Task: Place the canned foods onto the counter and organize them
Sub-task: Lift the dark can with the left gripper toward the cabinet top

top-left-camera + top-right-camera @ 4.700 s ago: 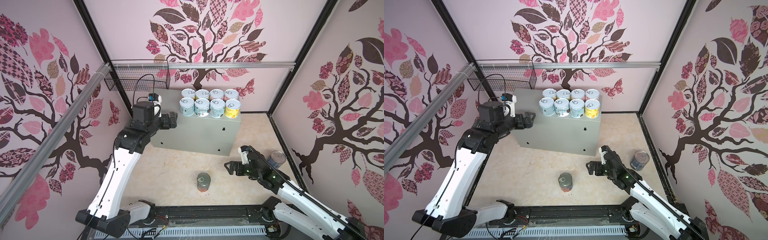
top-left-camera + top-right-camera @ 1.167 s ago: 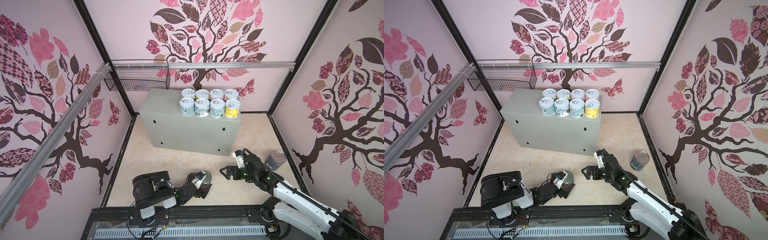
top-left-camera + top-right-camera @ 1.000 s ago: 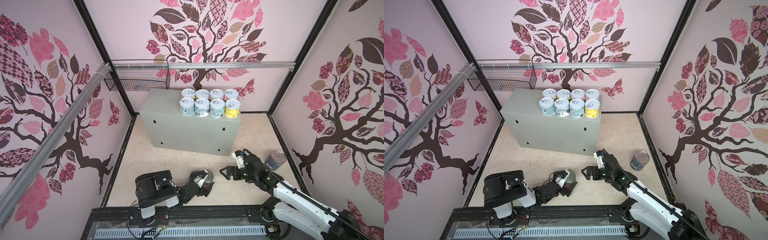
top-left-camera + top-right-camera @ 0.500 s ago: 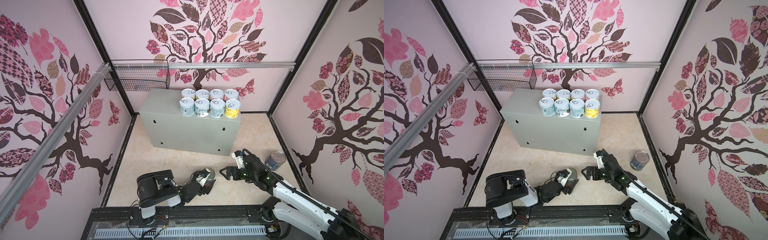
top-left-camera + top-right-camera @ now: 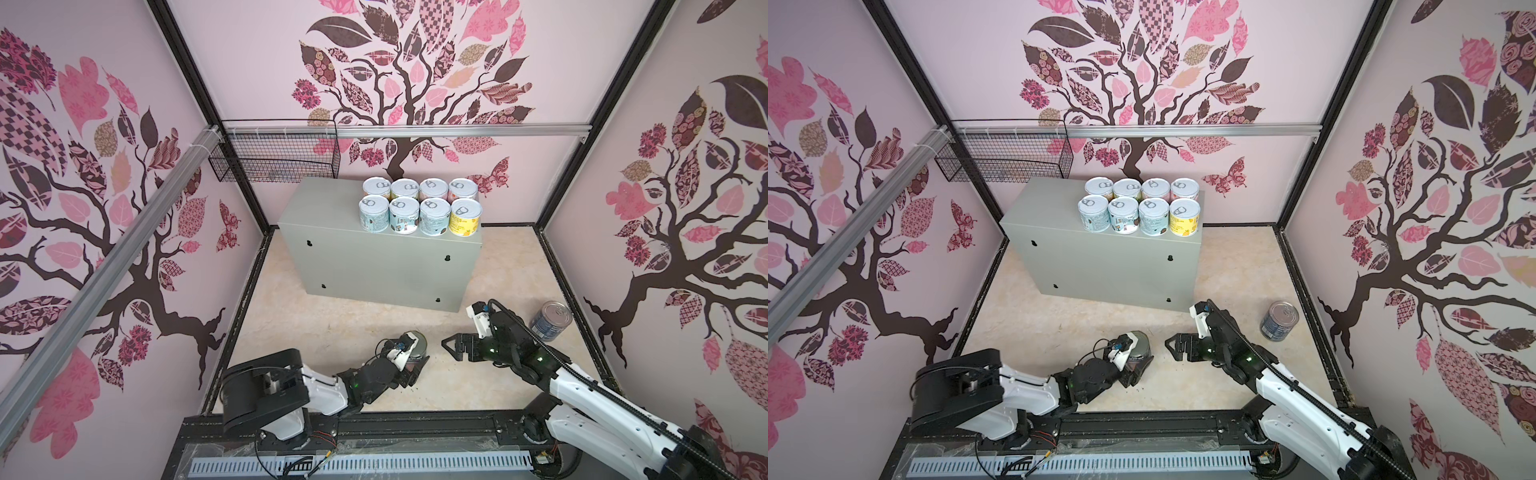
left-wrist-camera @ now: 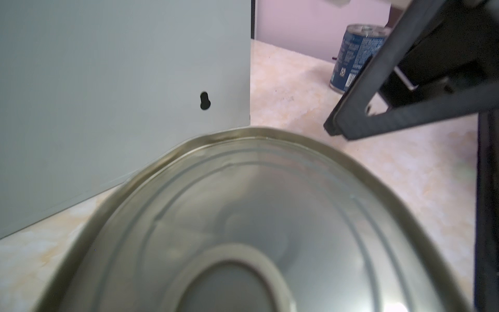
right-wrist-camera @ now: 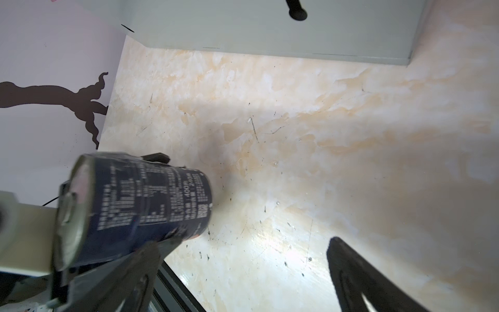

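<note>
Fingers [image 5: 417, 365] of the left arm apparently grasp the reddish can [image 5: 416, 347]; right fingers [image 5: 448, 347] gape, holding nothing.

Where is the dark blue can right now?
In both top views the blue can stands upright on the floor at right, near the side wall, beyond the right gripper.

Top views high, angled down, sharing whole cell; wrist views low, near floor [image 7: 297, 135], facing counter [image 6: 108, 81].

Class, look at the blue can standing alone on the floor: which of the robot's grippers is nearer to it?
Right. The right gripper hangs open just beside the blue can; the left gripper is farther off, around the other floor can.
</note>
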`<state>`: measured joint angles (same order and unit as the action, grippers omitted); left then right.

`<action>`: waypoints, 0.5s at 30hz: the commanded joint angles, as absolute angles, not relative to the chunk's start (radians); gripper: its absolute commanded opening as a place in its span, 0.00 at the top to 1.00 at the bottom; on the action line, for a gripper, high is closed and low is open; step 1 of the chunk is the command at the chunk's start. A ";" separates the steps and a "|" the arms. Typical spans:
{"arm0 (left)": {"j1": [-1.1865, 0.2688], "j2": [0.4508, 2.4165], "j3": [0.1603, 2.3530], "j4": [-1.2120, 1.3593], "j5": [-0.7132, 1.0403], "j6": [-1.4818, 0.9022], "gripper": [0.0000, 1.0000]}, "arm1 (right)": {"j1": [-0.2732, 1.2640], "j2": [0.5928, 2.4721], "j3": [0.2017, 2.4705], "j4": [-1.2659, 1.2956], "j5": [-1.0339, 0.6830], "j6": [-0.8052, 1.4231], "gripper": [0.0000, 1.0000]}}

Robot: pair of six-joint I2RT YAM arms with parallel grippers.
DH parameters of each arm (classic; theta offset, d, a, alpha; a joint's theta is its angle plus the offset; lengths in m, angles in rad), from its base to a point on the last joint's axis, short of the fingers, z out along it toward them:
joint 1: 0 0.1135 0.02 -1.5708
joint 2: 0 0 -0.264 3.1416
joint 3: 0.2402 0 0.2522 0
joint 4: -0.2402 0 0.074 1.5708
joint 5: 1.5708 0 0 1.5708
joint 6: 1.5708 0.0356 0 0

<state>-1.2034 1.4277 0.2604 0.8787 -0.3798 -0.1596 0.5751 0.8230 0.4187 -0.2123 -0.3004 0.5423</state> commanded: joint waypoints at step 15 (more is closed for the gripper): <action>-1.204 0.482 0.475 -0.124 -0.433 -0.152 0.27 | 0.718 0.864 0.506 -0.290 -0.102 0.549 0.00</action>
<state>-1.2034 0.5556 0.3542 0.0139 -0.3862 -0.1596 0.6563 0.8417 0.4511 -0.2737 -0.1837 0.5423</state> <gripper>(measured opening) 0.757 0.999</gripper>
